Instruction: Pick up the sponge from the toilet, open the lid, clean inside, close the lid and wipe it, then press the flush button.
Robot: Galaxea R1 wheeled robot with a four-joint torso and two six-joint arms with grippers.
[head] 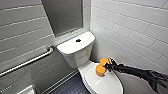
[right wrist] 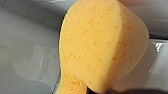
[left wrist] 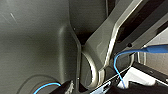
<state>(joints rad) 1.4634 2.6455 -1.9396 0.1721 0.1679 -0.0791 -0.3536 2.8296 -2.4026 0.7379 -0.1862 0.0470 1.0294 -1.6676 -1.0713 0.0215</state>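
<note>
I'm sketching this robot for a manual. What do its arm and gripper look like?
The right arm is slim, black and jointed, ending in a black gripper. At the left wrist are dark grey panels, a silvery-grey angled bar and thin blue cables.

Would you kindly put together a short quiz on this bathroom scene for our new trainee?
1. True or false: the toilet lid is raised.
2. Multiple choice: which arm reaches the orange sponge? A) the left B) the right
3. Fill in the gap: the dark flush button sits on top of the white ____.

Key
1. False: the lid is down.
2. B: the right gripper is at the sponge.
3. tank
</note>
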